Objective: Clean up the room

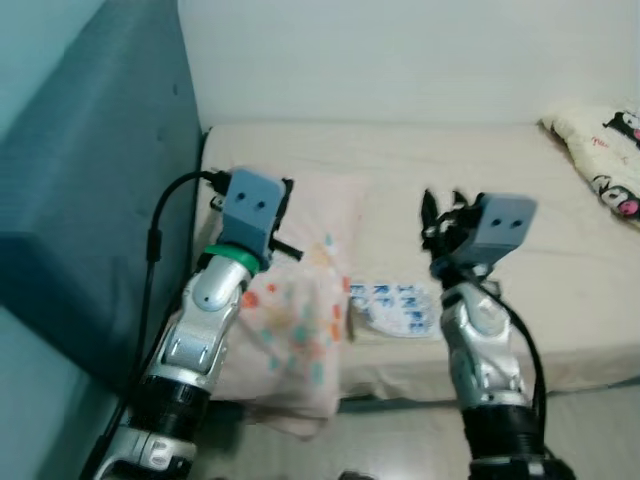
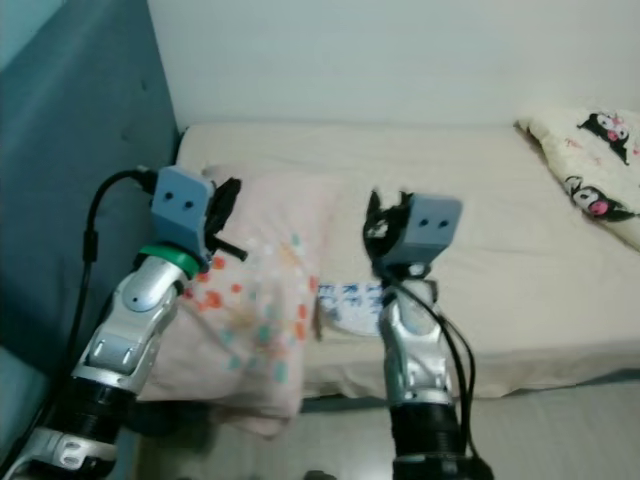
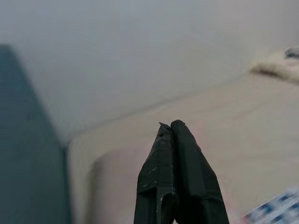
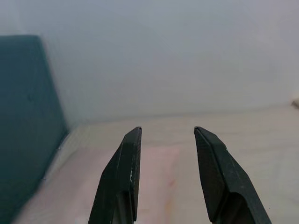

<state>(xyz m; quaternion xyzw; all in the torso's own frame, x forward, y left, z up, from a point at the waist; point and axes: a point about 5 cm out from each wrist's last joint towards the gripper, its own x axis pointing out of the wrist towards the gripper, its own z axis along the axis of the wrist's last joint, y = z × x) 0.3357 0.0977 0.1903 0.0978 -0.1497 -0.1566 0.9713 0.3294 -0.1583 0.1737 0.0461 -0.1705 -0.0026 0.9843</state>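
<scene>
A pink pillow [image 1: 300, 300] with coloured spots lies at the left end of the bed [image 1: 560, 300], its near end hanging over the front edge. A small blue-and-white patterned item [image 1: 395, 308] rests on the sheet beside it, near the bed's front edge. My left gripper [image 1: 288, 215] is raised over the pillow, its fingers [image 3: 173, 140] pressed together with nothing between them. My right gripper [image 1: 443, 212] hovers above the patterned item, open and empty, with its fingers [image 4: 128, 158] pointing toward the pillow and the wall.
A teal padded headboard [image 1: 90, 200] bounds the bed on the left and a white wall runs behind it. A cream blanket with cartoon figures [image 1: 605, 150] lies at the far right corner. Pale floor [image 1: 400, 440] shows below the bed's front edge.
</scene>
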